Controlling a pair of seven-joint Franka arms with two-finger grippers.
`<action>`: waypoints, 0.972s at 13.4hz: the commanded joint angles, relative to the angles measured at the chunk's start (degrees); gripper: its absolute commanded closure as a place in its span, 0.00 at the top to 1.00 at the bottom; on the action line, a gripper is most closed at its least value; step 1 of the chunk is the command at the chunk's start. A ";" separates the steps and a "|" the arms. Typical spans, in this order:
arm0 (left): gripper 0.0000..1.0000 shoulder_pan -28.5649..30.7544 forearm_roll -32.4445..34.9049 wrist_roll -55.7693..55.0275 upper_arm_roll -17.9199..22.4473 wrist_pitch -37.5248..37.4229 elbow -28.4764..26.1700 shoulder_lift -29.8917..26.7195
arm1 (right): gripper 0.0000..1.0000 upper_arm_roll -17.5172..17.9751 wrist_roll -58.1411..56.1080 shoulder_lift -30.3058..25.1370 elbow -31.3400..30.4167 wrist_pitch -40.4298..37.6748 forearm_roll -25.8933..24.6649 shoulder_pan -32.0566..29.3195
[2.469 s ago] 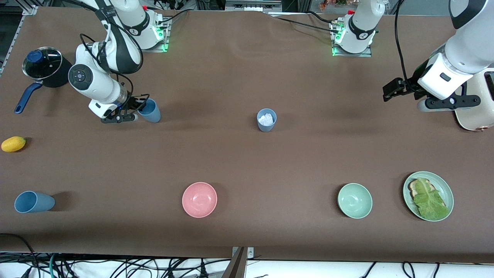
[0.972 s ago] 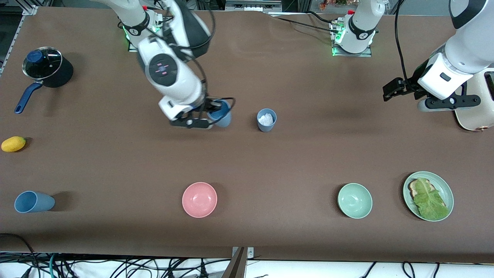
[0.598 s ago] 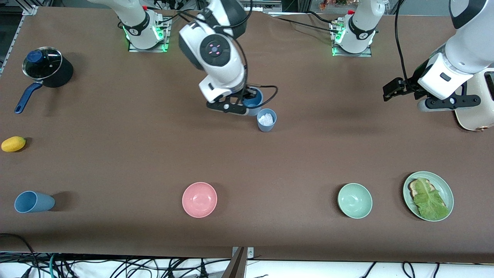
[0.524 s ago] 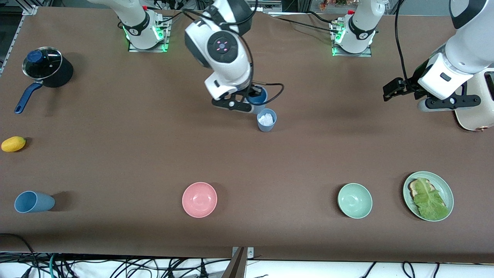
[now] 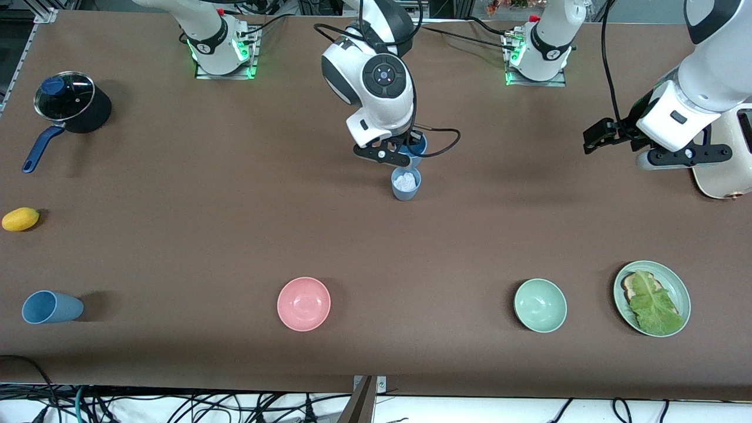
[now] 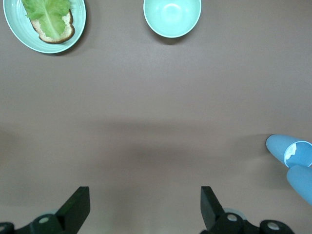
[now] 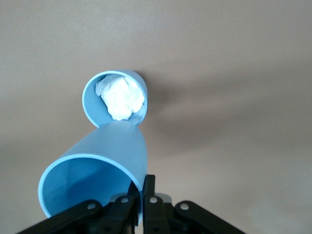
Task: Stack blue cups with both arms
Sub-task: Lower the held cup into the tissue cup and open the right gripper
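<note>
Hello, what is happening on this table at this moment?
The right hand is shut on the rim of a blue cup and holds it over a standing blue cup with white crumpled stuff inside. The left hand waits, open, over its end of the table. A third cup stands upright.

The right claw point(image 5: 405, 154) and white wrist hide most of the sky-blue plastic tumbler point(image 5: 418, 150) it clamps by the rim; only a sliver shows in the front view. In the left wrist view the picture's edge cuts that tumbler point(image 6: 301, 183) off. A cream appliance point(image 5: 725, 167) beside the left claw point(image 5: 594, 138) is cropped.
</note>
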 commanded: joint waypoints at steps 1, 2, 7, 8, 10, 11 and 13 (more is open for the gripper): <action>1.00 0.35 1.91 0.53 -0.35 -0.98 0.68 -0.29 | 0.00 -0.40 0.17 0.69 2.27 -0.70 0.61 -0.07; 1.00 0.35 1.91 0.53 -0.35 -0.98 0.77 -0.29 | 0.00 -0.49 0.09 0.77 2.36 -0.53 0.60 -0.07; 1.00 0.35 1.91 0.53 -0.35 -0.98 0.68 -0.29 | 0.00 -1.10 0.09 3.32 4.12 1.58 0.52 -0.07; 1.00 0.35 1.91 0.53 -0.35 -0.98 0.77 -0.29 | 0.00 -1.19 0.09 3.50 4.12 1.58 0.43 -0.07; 1.00 0.35 1.82 0.53 -0.35 -0.98 0.68 -0.29 | 0.00 -1.19 0.00 3.59 4.12 1.50 0.34 -0.07; 1.00 0.35 1.91 0.62 -0.35 -0.98 0.68 -0.29 | 0.00 -1.19 -0.09 3.59 4.12 1.41 0.34 -0.16; 1.00 0.35 1.91 0.53 -0.35 -0.98 0.68 -0.29 | 0.00 -2.33 -0.79 3.50 4.21 1.32 0.43 -0.16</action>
